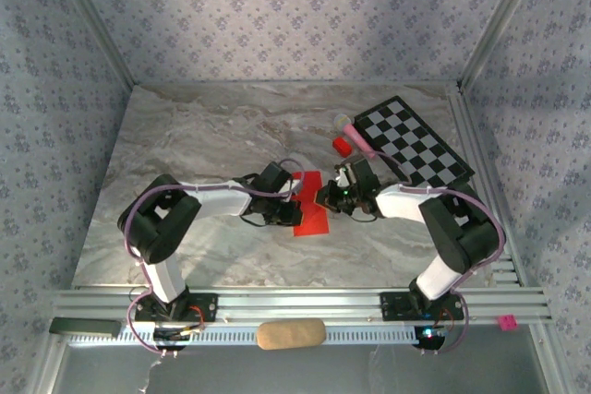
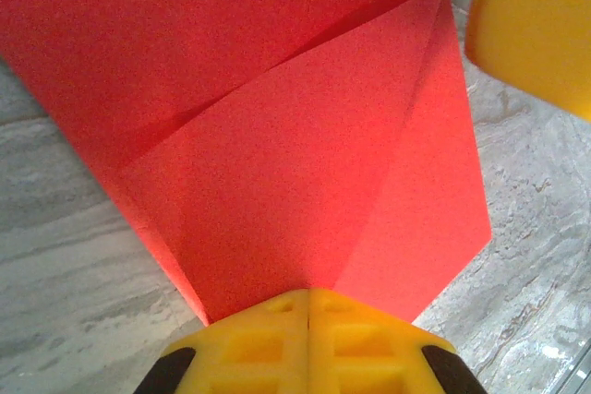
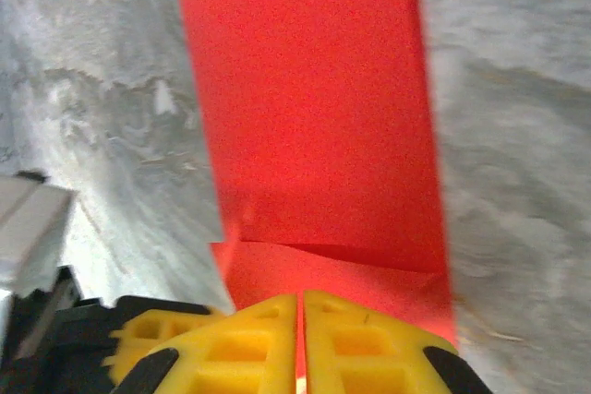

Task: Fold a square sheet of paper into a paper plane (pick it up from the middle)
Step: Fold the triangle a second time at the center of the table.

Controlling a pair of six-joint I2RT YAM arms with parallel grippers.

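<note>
two grips on creased red paper (image 1: 312, 217): left pincer (image 2: 307, 294), seemingly right pincer (image 3: 300, 300)

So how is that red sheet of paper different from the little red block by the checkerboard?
The sheet of paper is thin, wide and creased; the red block is small and compact. The paper is mid-table, pinched by the left hand and right hand; the block sits untouched near the checkerboard. Both are bright red.
</note>
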